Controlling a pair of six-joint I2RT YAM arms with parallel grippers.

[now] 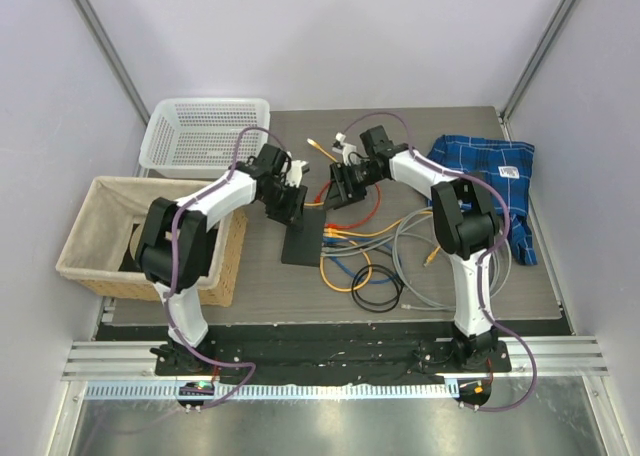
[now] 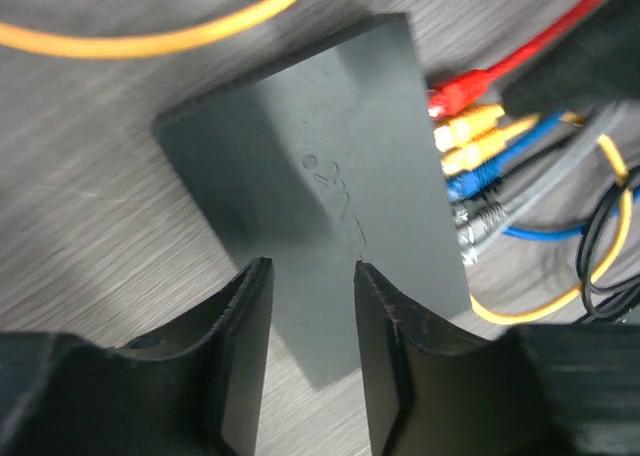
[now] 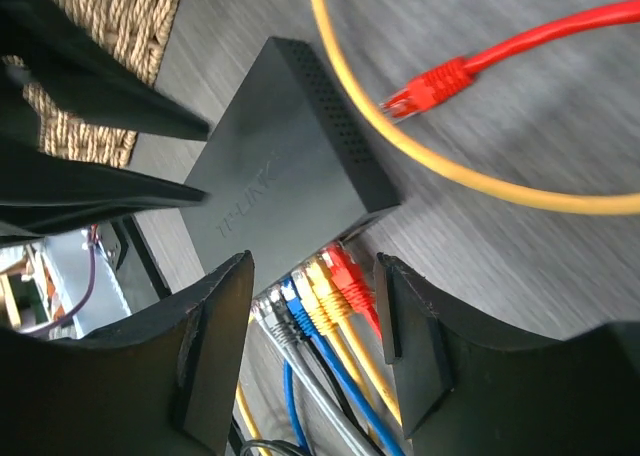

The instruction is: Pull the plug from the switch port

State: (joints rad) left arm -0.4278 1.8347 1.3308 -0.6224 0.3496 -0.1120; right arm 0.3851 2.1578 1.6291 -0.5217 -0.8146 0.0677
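Grey wood-grain table (image 1: 250, 281), pale walls around. Switch (image 1: 303, 241) lies flat at centre: matte black, with a vent-dotted side. Its plugs (image 3: 320, 296) sit in a row on the 3 o'clock edge, red, two yellow, blue, grey, all with ribbed boots and all seated. I judge this the approach step. My left gripper (image 2: 310, 271) hovers over the switch, jaws apart, empty. My right gripper (image 3: 315, 266) straddles the plugs, jaws apart, gripping nothing. Next: brace the switch, pinch one plug, pull toward 3 o'clock

Top view: switch (image 1: 303, 246) far end hidden under left gripper (image 1: 291, 208). Plugs (image 1: 335, 238) small but distinct there.
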